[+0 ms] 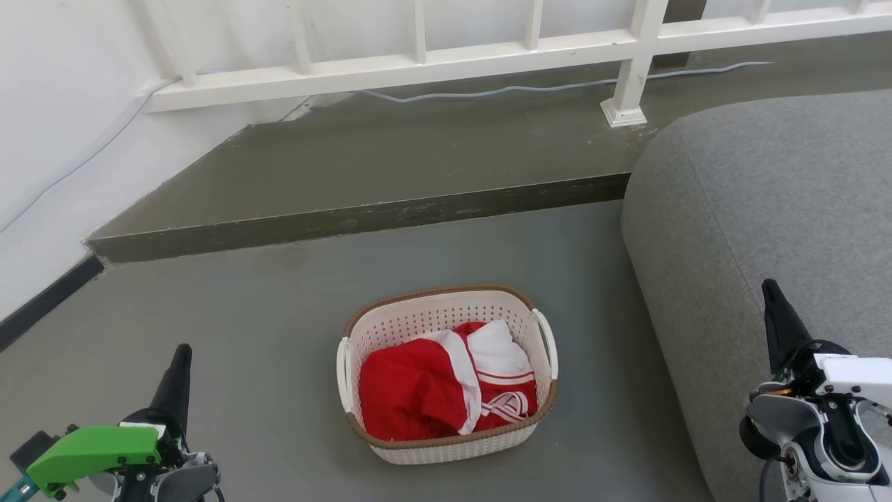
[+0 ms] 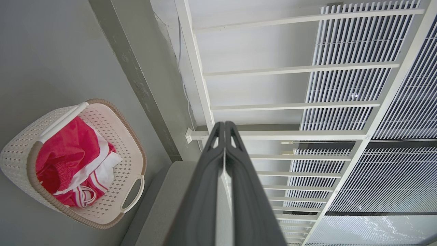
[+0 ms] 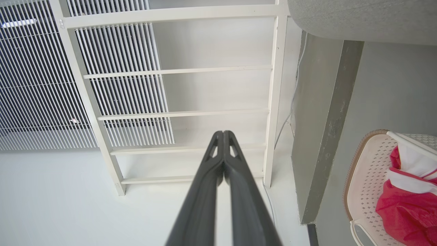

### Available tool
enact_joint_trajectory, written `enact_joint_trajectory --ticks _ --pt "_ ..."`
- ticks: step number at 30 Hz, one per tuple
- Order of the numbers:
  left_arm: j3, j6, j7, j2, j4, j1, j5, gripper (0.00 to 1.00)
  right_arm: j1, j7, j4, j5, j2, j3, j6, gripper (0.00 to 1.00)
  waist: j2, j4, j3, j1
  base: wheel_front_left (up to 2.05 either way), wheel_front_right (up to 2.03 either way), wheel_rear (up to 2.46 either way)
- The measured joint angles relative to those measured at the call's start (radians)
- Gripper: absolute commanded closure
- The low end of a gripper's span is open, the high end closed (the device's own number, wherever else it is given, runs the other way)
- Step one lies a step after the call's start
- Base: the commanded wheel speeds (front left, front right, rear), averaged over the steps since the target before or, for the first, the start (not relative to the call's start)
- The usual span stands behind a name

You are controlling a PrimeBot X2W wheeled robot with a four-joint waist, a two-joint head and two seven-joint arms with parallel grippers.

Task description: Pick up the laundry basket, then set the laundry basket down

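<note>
the laundry basket (image 1: pixel 453 450) is sitting on the grey floor (image 1: pixel 244 335) between the two arms, just beside the grey sofa (image 1: pixel 766 209), and is holding a bundle of red and white clothes (image 1: pixel 418 390). the left tool (image 2: pixel 223 128) is hanging low, well apart from the basket, with its fingers pressed together. the right tool (image 3: pixel 223 135) is hovering by the sofa's edge, fingers together too. neither is holding anything.

several things could be going wrong from here. with both tools shut, neither is going to fit around a loop handle (image 1: pixel 547 341) unless its fingers are opening first. the handles are looking thin and smooth, so a finger could be sliding off, or shoving the light basket across the floor instead of hooking it. the right arm is working close to the sofa, so a reach down that side is risking a rub against the cushion. a one-sided lift would be tipping the basket and spilling the clothes.

the clothes are hiding the basket's bottom, so its weight is hard to judge. the bottom edge of the head view is cutting off both arms, and the right wrist view is cutting the basket off at its edge.
</note>
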Motion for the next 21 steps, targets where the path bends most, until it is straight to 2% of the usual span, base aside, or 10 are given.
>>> enact_joint_trajectory --ticks 21 --pt "0.002 0.000 0.001 -0.001 0.004 -0.003 0.000 1.00 0.000 0.000 0.003 0.000 0.000 -0.002 0.000 1.00 0.0000 0.000 0.000 0.0000 0.00 0.00 0.00"
